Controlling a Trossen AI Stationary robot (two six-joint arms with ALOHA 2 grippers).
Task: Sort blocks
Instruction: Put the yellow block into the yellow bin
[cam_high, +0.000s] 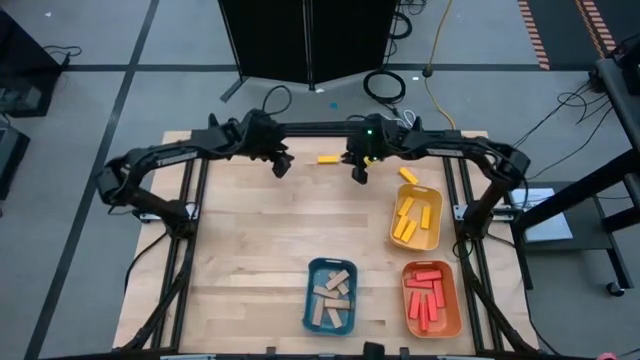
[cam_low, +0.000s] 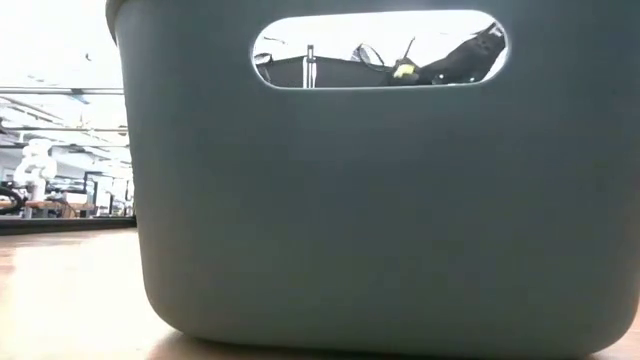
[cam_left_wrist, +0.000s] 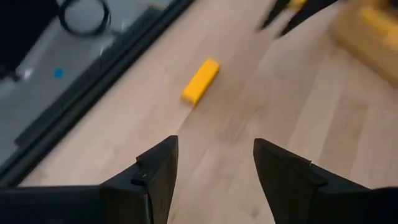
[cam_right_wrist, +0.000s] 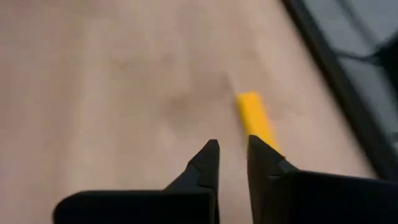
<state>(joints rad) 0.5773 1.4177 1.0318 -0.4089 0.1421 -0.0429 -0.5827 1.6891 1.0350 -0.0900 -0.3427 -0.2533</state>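
A loose yellow block (cam_high: 328, 158) lies flat on the wooden table near its far edge, between my two grippers. My left gripper (cam_high: 282, 165) hovers to its left, open; in the left wrist view the block (cam_left_wrist: 200, 81) lies ahead of the spread fingers (cam_left_wrist: 214, 168). My right gripper (cam_high: 358, 172) hovers to its right with only a narrow gap between the fingertips (cam_right_wrist: 233, 158), and the block (cam_right_wrist: 255, 117) lies just beyond them. Another yellow block (cam_high: 408, 175) sits at the far rim of the yellow tray (cam_high: 392, 228). Neither gripper touches anything.
The yellow tray holds several yellow blocks. The blue tray (cam_high: 309, 300) holds tan blocks and the orange tray (cam_high: 457, 300) holds red ones, both near the table's near edge. A tray wall (cam_low: 380, 220) fills the low view. Bare wood spans the table's left half.
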